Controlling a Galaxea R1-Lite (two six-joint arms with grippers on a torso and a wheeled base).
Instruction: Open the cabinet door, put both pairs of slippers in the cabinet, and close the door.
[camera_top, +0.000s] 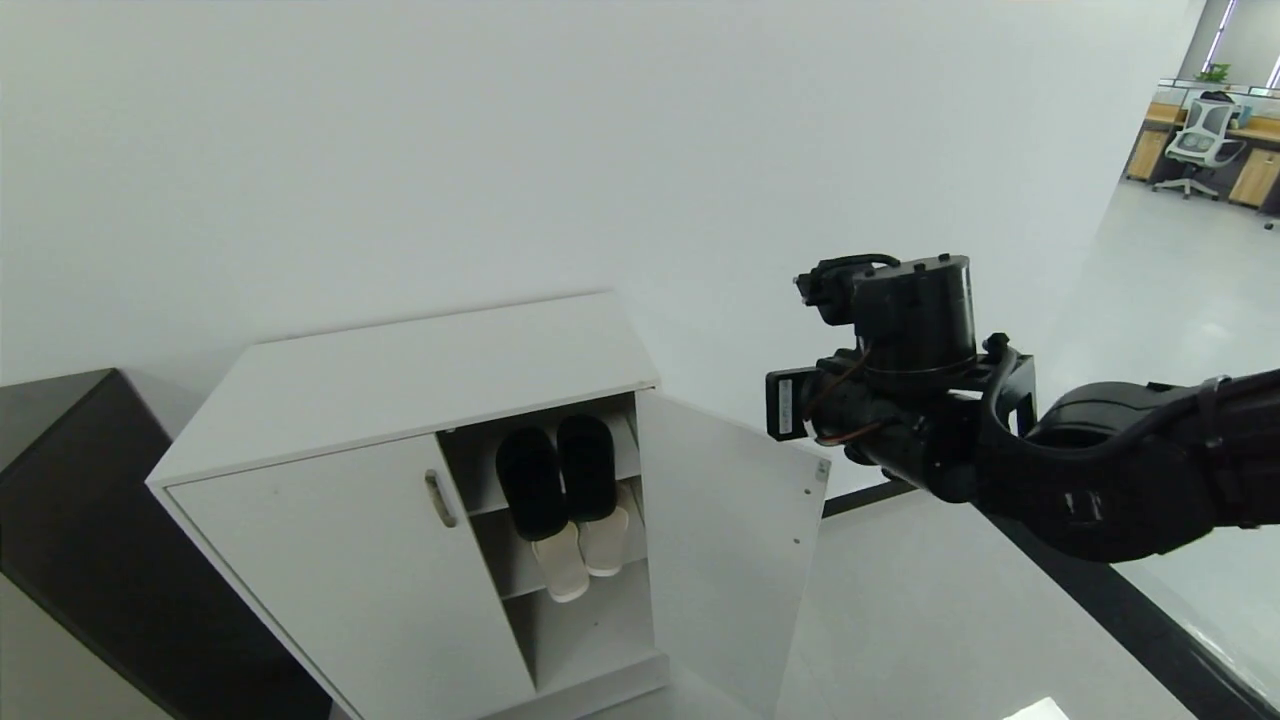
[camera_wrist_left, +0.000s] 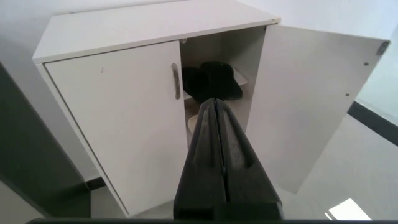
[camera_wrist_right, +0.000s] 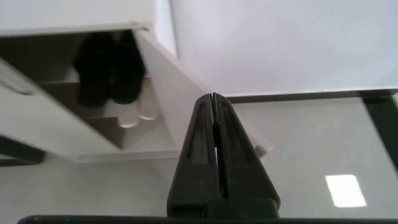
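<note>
Slippers (camera_top: 560, 500) sit inside open cabinet (camera_top: 400, 360), well apart from closed, empty right gripper (camera_wrist_right: 214, 99).

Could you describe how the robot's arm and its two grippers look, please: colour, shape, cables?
The right arm is matt black with rounded shells, a drum-shaped housing at the wrist, looped black cables and a thin brown wire. The left gripper and the right gripper each have two long black fingers, tapering to a narrow tip.
</note>
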